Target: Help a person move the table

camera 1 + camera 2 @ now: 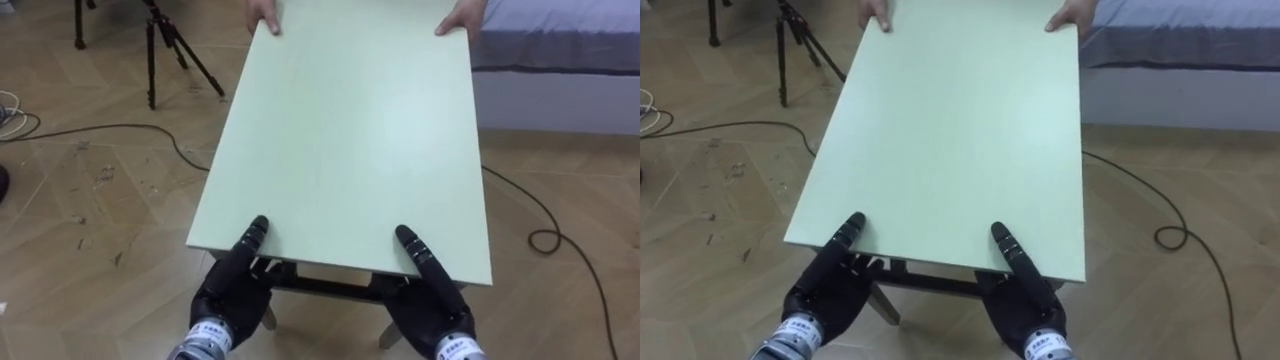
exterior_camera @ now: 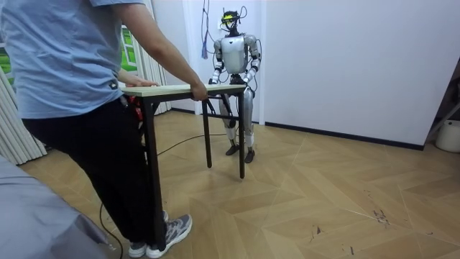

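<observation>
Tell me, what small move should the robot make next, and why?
Probably raise its end, level with the person's. Its left hand and right hand meet the table at its near edge, and the person's hands hold the far corners, so both ends look ready.

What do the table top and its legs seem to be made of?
Table top: probably laminated board, matt pale green, faint grain streaks, thin edge. Legs: dark, slim, square; painted metal or wood, cannot tell which.
</observation>
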